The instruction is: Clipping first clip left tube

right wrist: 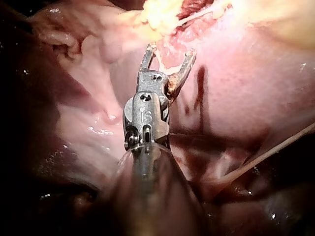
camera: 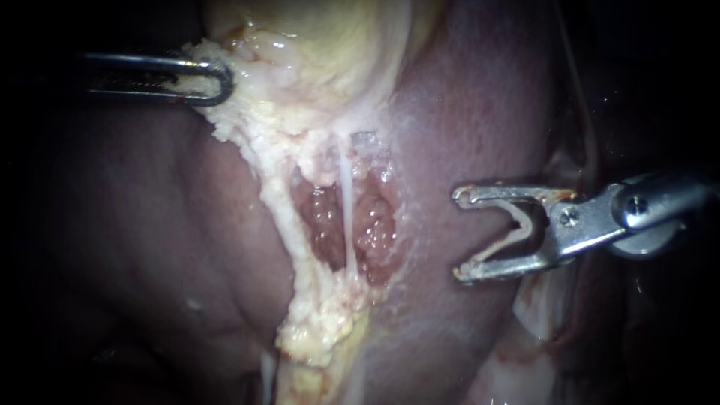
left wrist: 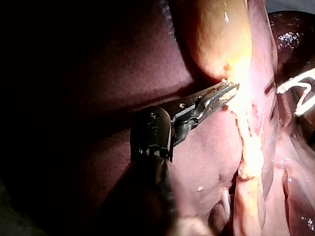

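Holding a clip [camera: 525, 225] well short of the target: nothing is clipped yet and no tube carries a clip. My right instrument [camera: 459, 235] hangs over the liver [camera: 480, 112], beside the dissected window [camera: 367, 225] and apart from it. It is spread wide, with the clip seated in it and touched from both sides. My left instrument [camera: 217, 79] is clamped on the fatty tissue [camera: 225, 112] under the gallbladder [camera: 330, 45], pulling it sideways.

Still to do, as I judge it: reach the window, straddle the tube, close.

The left tube [camera: 274, 202], by my read, is the fat-coated band along the window's left edge, running down from the held fat. A thin white strand [camera: 346, 202] runs to its right, across the window's raw floor.

Textures:
- The fat is pale yellow, crumbly and lumpy.
- The raw floor is red, wet and granular.
- The strand is smooth and looks taut.
- The liver is smooth, glossy and dark pink.
- The gallbladder is yellowish and rounded.
- The clip is a pale V, and the instruments are bright metal.
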You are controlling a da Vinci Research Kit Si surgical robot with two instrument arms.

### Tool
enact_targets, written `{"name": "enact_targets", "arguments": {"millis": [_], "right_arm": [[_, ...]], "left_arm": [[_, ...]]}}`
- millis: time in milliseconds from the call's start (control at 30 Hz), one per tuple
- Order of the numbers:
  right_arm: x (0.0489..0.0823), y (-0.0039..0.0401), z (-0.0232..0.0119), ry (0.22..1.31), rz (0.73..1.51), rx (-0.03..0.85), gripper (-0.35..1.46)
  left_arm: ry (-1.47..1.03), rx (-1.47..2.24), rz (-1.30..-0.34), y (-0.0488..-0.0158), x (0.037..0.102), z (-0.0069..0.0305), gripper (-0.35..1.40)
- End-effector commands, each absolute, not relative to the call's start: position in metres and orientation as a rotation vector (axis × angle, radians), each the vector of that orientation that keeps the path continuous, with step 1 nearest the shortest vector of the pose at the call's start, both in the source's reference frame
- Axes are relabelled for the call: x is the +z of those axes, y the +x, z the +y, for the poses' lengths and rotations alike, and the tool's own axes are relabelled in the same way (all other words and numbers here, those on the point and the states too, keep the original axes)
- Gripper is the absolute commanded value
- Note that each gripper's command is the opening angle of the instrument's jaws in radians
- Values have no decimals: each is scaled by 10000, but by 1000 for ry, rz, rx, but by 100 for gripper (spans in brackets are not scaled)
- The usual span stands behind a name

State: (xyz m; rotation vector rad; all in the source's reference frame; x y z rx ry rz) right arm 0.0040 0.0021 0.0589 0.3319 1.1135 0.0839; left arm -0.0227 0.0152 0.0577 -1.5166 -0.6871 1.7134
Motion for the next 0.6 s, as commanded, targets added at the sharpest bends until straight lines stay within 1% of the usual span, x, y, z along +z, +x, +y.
{"name": "enact_targets", "arguments": {"millis": [33, 233, 367, 467, 600], "right_arm": [[591, 47, 19, 336, 1116, 75, 50], [605, 86, 1, 382, 1122, 88, 50], [616, 110, -10, 415, 1130, 81, 50], [622, 125, -15, 450, 1142, 70, 50], [628, 142, -16, 460, 1145, 81, 50]], "left_arm": [[-1518, 1714, -685, -229, 579, 151, -35], [-1518, 1714, -684, -230, 580, 151, -35], [-1518, 1714, -684, -230, 580, 151, -35], [-1518, 1714, -684, -230, 581, 151, -35], [-1518, 1715, -684, -231, 582, 152, -35]]}}
